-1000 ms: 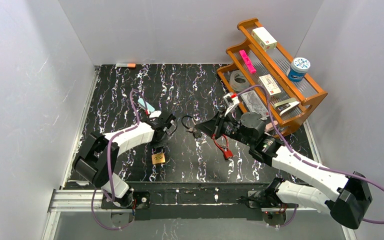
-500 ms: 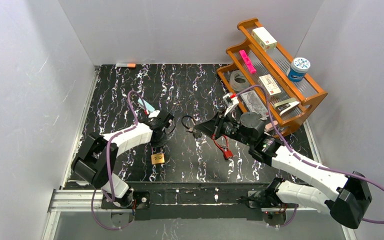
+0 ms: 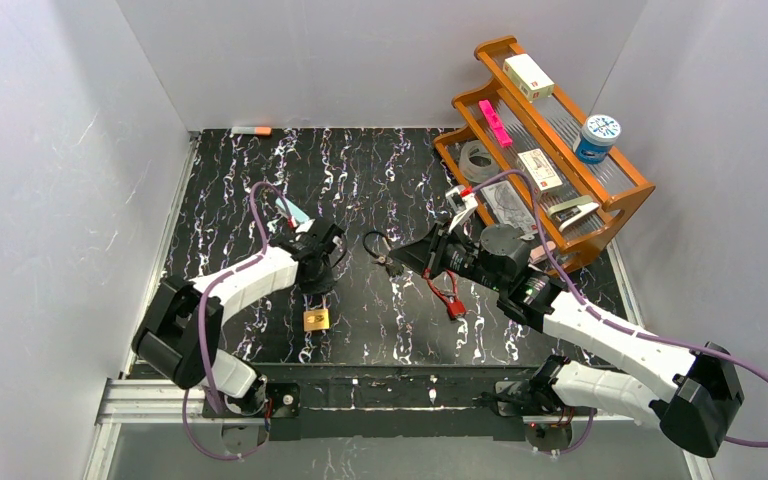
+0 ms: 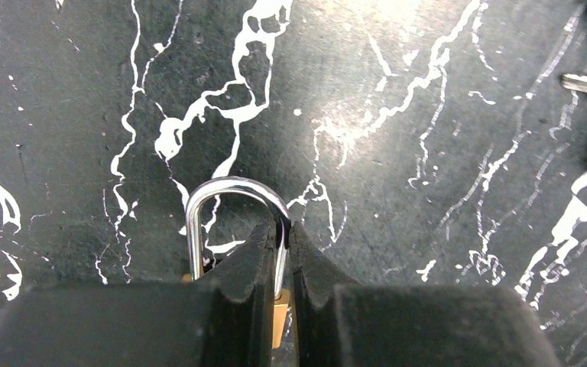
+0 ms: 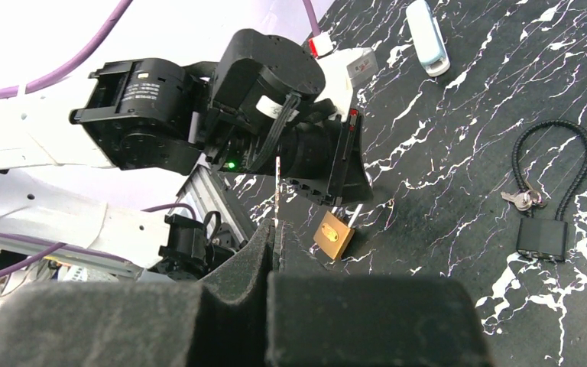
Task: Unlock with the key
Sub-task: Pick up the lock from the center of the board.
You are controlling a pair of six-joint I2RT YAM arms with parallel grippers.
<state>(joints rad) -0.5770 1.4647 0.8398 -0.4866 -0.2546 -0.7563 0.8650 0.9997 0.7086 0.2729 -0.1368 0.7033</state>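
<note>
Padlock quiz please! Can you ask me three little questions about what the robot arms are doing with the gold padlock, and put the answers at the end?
1. True or false: the left gripper is pinched shut on the shackle of the brass padlock.
2. Pick one: what is the right gripper holding?
A. a key
B. a pink pen
C. nothing
3. Fill in the gap: the cable lock lying farther off has a body coloured ____.

Key
1. True. Its two fingers squeeze one leg of the silver loop.
2. A. A thin metal blade sticks out between its shut fingers.
3. Black.
</note>
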